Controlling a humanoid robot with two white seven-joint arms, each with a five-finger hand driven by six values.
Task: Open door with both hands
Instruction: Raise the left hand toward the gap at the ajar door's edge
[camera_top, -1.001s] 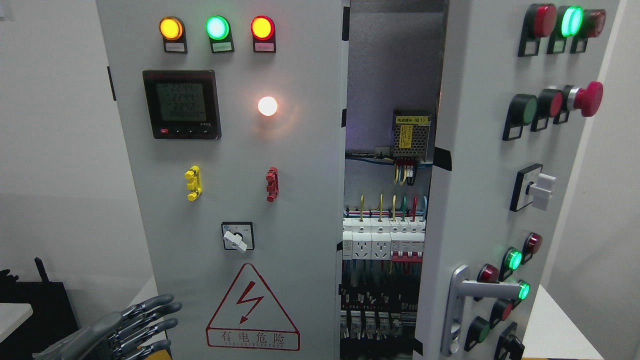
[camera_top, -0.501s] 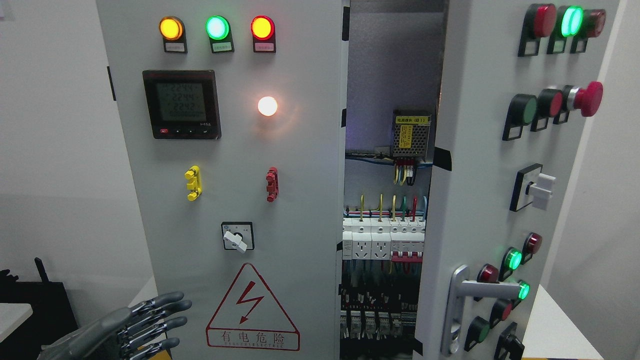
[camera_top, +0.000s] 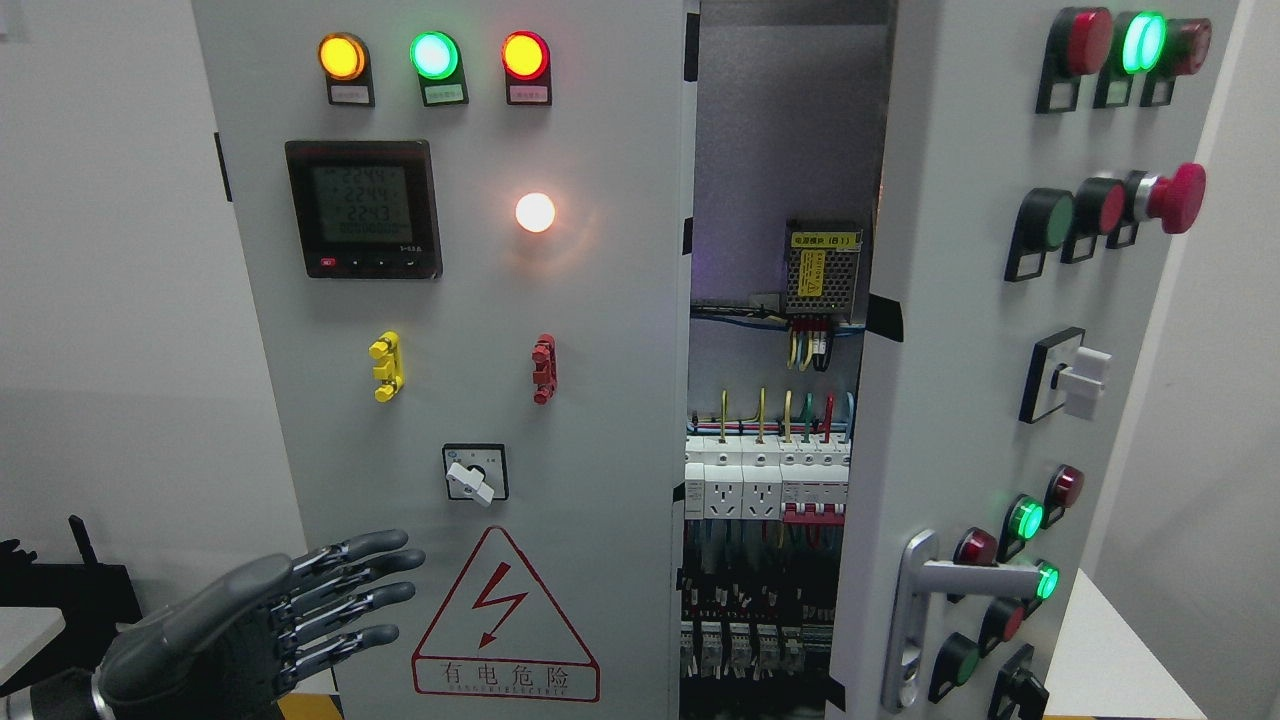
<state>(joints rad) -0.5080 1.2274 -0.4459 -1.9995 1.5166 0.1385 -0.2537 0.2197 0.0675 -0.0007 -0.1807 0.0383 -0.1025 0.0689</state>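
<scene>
The right cabinet door (camera_top: 960, 330) stands tall and upright at the picture's right, swung partly outward so its button-studded face angles away from the left door (camera_top: 450, 300), leaving a vertical gap onto breakers and wiring (camera_top: 765, 480). Its silver lever handle (camera_top: 960, 578) points horizontally rightward near the bottom. The left robot hand (camera_top: 270, 620) hovers at lower left, fingers spread, extended rightward, holding nothing, before the warning triangle (camera_top: 505, 620).

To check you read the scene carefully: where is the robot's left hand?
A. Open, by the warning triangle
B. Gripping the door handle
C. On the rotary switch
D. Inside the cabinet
A: the left hand shows spread fingers holding nothing, just left of the warning triangle.
</scene>
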